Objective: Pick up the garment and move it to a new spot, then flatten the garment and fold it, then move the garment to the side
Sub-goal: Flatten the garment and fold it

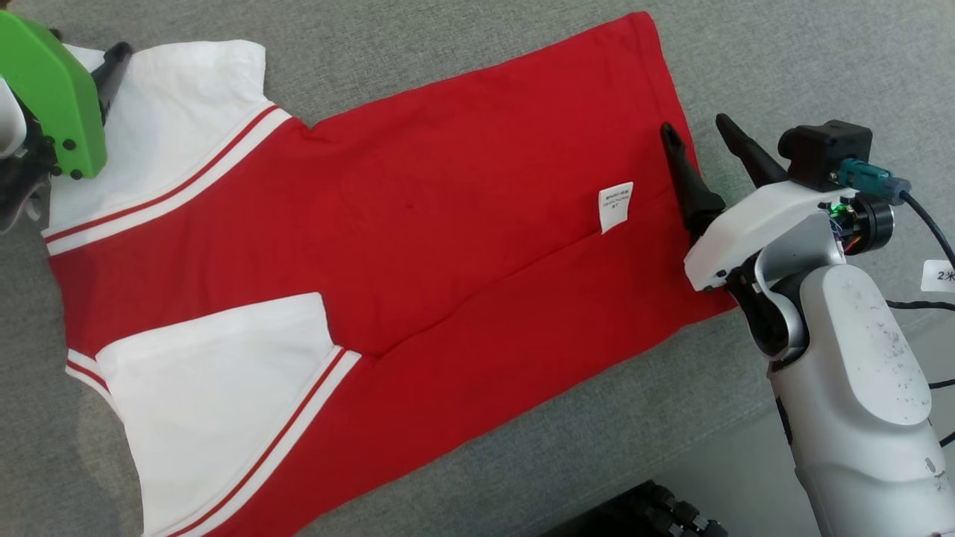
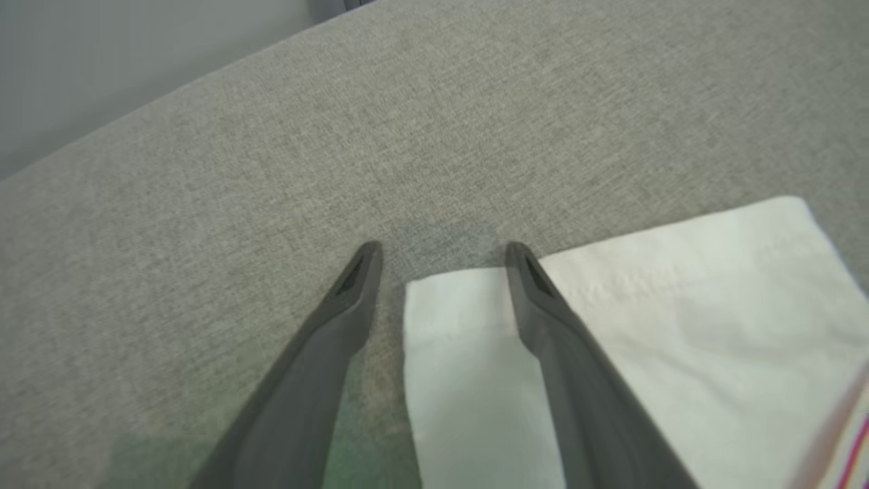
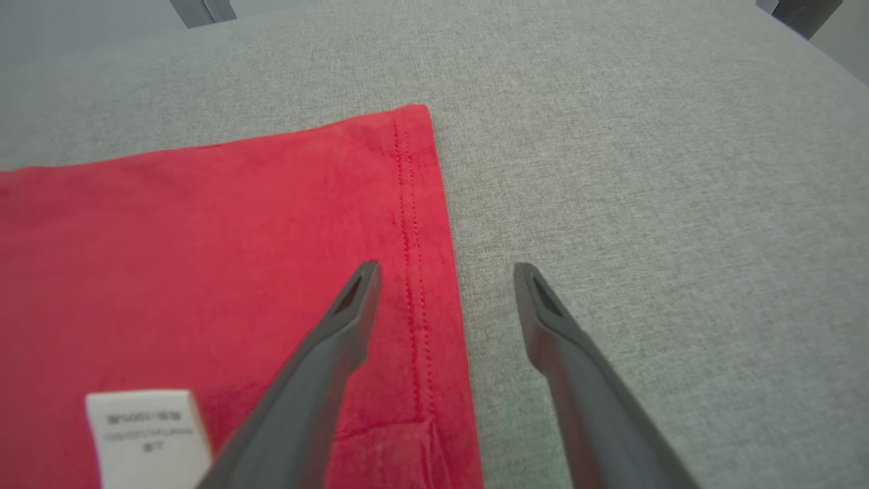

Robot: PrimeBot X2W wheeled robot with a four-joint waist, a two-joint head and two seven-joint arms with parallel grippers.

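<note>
The garment [image 1: 418, 246] is a red shirt with white sleeves and red-white striped seams, lying flat and folded lengthwise on the grey surface, a white care label [image 1: 615, 205] showing near its hem. My right gripper [image 1: 695, 130] stands open over the hem edge [image 3: 421, 272], one finger above the red cloth, the other above bare grey fabric. My left gripper [image 2: 442, 250] is open at the far corner of a white sleeve [image 2: 679, 326], its fingers straddling the sleeve's corner with nothing gripped. In the head view the left arm's green cover [image 1: 56, 97] hides most of that gripper.
The grey fabric surface [image 1: 783, 60] stretches around the shirt on all sides. Its near edge runs at the lower right, where black cables [image 1: 921, 306] and a dark object [image 1: 649, 514] lie beyond it. A paler floor or wall [image 2: 102, 61] shows past the far edge.
</note>
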